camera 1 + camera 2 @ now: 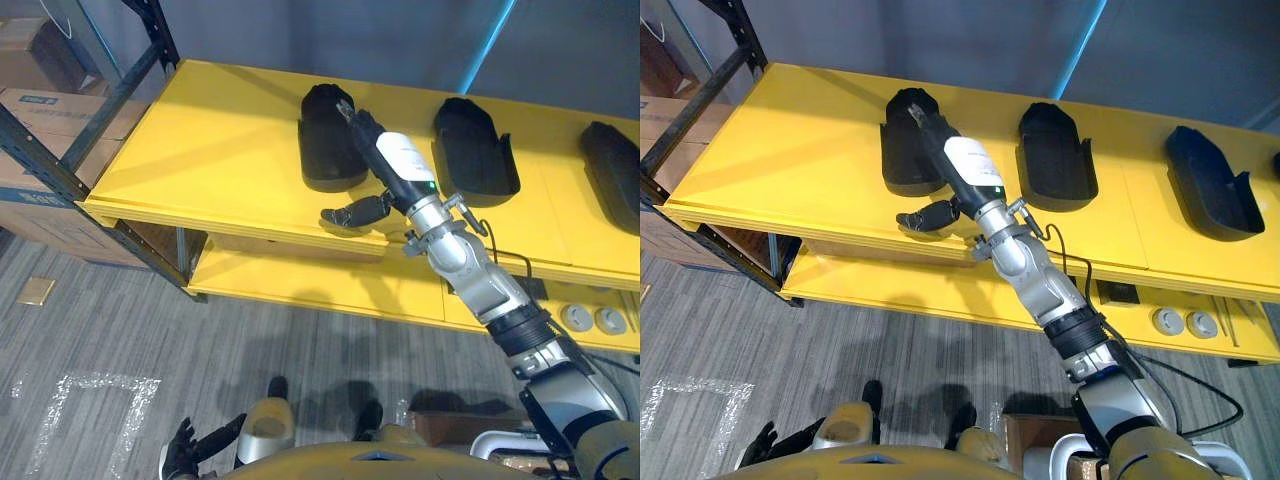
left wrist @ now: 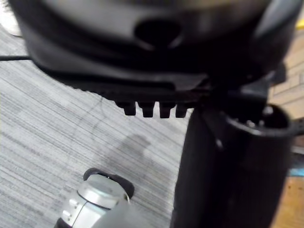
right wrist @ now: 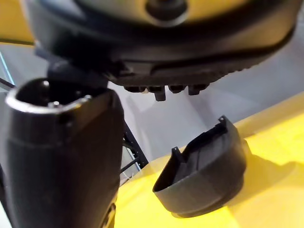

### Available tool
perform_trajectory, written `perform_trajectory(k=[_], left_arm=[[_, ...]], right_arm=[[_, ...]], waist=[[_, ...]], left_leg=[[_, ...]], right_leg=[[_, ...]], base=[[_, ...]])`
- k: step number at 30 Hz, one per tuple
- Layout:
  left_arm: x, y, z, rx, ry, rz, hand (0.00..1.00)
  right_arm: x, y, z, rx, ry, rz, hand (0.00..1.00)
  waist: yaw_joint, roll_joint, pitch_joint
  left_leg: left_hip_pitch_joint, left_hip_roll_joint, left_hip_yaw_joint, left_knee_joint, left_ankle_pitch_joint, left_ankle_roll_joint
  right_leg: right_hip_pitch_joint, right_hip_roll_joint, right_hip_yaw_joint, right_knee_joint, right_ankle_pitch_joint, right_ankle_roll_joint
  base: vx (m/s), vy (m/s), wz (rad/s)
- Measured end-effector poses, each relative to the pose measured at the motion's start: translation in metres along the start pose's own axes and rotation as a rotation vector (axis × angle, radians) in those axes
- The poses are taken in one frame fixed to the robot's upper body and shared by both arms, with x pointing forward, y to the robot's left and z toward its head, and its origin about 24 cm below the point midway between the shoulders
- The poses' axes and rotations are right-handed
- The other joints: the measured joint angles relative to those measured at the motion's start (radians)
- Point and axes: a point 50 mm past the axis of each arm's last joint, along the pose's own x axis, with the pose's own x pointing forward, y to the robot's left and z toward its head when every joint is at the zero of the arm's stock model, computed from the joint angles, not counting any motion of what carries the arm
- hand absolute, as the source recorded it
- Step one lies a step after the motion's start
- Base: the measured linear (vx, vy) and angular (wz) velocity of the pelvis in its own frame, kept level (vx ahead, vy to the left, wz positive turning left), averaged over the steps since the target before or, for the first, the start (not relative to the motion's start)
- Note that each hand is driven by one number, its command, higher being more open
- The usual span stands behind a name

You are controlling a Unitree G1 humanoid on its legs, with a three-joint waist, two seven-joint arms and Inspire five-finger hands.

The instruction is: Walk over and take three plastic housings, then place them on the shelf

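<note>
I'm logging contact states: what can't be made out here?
Whether the right hand touches the left housing: eye views, hand overlaps it.
Far-right housing: cut by the left eye view's edge.
Left hand: partly cut by that view's bottom edge.
Round parts below: too small to identify.

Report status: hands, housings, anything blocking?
Right hand open, stretched over leftmost housing, contact unclear. Left hand open, hanging low. Middle housing and rightmost housing also on yellow shelf, none gripped. No obstruction seen.
</note>
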Motion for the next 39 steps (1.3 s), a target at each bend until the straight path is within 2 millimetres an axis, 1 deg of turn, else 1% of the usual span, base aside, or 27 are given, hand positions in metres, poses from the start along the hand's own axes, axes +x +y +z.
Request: perform_trajectory(k=[3, 7, 9, 12, 15, 18, 21, 27, 30, 31, 32, 35, 39], left_arm=[[0.005, -0.004, 0.011, 0.036, -0.028, -0.055, 1.00], [0.010, -0.010, 0.025, 0.081, -0.063, -0.114, 1.00], [0.012, -0.012, 0.029, 0.096, -0.074, -0.133, 1.00], [0.013, -0.017, 0.033, 0.094, -0.080, -0.158, 1.00], [0.015, -0.022, 0.039, 0.102, -0.089, -0.174, 1.00], [0.015, -0.023, 0.039, 0.100, -0.086, -0.174, 1.00], [0.015, -0.025, 0.038, 0.093, -0.074, -0.180, 1.00], [0.015, -0.030, 0.041, 0.089, -0.083, -0.202, 1.00], [0.015, -0.032, 0.042, 0.092, -0.087, -0.211, 1.00], [0.015, -0.033, 0.043, 0.092, -0.091, -0.214, 1.00], [0.015, -0.035, 0.045, 0.093, -0.094, -0.222, 1.00], [0.015, -0.036, 0.045, 0.085, -0.093, -0.228, 1.00], [0.015, -0.037, 0.045, 0.077, -0.082, -0.230, 1.00]], right_arm=[[0.010, -0.004, 0.007, -0.039, -0.043, 0.049, 1.00], [0.027, -0.009, 0.021, -0.089, -0.086, 0.125, 1.00], [0.031, -0.009, 0.024, -0.105, -0.087, 0.161, 1.00], [0.040, -0.011, 0.027, -0.133, -0.084, 0.198, 1.00], [0.046, -0.013, 0.023, -0.152, -0.046, 0.217, 1.00], [0.046, -0.012, 0.017, -0.159, 0.015, 0.235, 1.00], [0.049, -0.014, 0.002, -0.168, 0.115, 0.237, 1.00], [0.055, -0.021, -0.001, -0.136, 0.161, 0.210, 1.00], [0.056, -0.025, -0.006, -0.113, 0.190, 0.178, 1.00], [0.059, -0.029, -0.007, -0.109, 0.204, 0.151, 1.00], [0.060, -0.034, -0.011, -0.103, 0.224, 0.129, 0.00], [0.059, -0.039, -0.017, -0.067, 0.256, 0.101, 0.00], [0.061, -0.040, -0.015, -0.050, 0.248, 0.073, 0.00]], waist=[[0.003, 0.000, 0.015], [0.007, 0.003, 0.048], [0.008, 0.006, 0.053], [0.007, 0.015, 0.082], [0.010, 0.025, 0.106], [0.009, 0.027, 0.108], [0.010, 0.035, 0.114], [0.009, 0.054, 0.142], [0.010, 0.055, 0.143], [0.009, 0.057, 0.147], [0.011, 0.062, 0.154], [0.016, 0.063, 0.156], [0.015, 0.063, 0.156]], left_leg=[[-0.003, 0.000, 0.000, 0.004, 0.001, 0.001], [-0.010, -0.002, -0.001, 0.004, 0.001, 0.001], [-0.023, -0.002, -0.003, 0.009, 0.001, 0.001], [-0.024, -0.002, -0.003, 0.017, -0.001, 0.002], [-0.025, -0.001, -0.005, 0.019, 0.000, 0.002], [-0.038, -0.001, -0.010, 0.023, 0.000, 0.003], [-0.040, -0.001, -0.015, 0.026, 0.000, 0.003], [-0.044, -0.001, -0.015, 0.033, 0.003, 0.005], [-0.049, -0.001, -0.015, 0.033, 0.005, 0.006], [-0.055, -0.001, -0.015, 0.032, 0.009, 0.006], [-0.055, -0.001, -0.015, 0.032, 0.012, 0.008], [-0.054, -0.002, -0.014, 0.018, 0.022, 0.010], [-0.052, -0.001, -0.009, 0.017, 0.027, 0.009]], right_leg=[[-0.002, 0.000, 0.000, 0.002, 0.000, 0.000], [-0.009, -0.002, -0.001, 0.003, 0.001, 0.001], [-0.019, -0.003, -0.003, 0.005, 0.001, 0.001], [-0.021, -0.004, -0.002, 0.015, -0.001, -0.001], [-0.022, -0.004, -0.003, 0.019, -0.002, -0.002], [-0.031, -0.004, -0.009, 0.021, -0.003, -0.003], [-0.033, -0.007, -0.014, 0.033, -0.008, -0.005], [-0.048, -0.015, -0.016, 0.067, -0.019, -0.007], [-0.060, -0.019, -0.016, 0.082, -0.023, -0.008], [-0.067, -0.020, -0.016, 0.087, -0.024, -0.008], [-0.068, -0.022, -0.016, 0.089, -0.023, -0.008], [-0.073, -0.025, -0.015, 0.092, -0.022, -0.007], [-0.078, -0.026, -0.008, 0.099, -0.022, -0.008]], base=[[0.00, 0.000, 0.00], [0.00, 0.002, 0.01], [0.01, 0.008, 0.04], [0.00, 0.000, 0.00], [-0.01, 0.000, 0.00], [-0.02, 0.000, 0.05], [0.00, 0.002, 0.05], [-0.04, 0.004, 0.00], [-0.05, 0.007, 0.02], [-0.05, -0.001, 0.07], [-0.05, 0.000, 0.07], [-0.01, 0.000, 0.01], [0.00, -0.004, -0.04]])
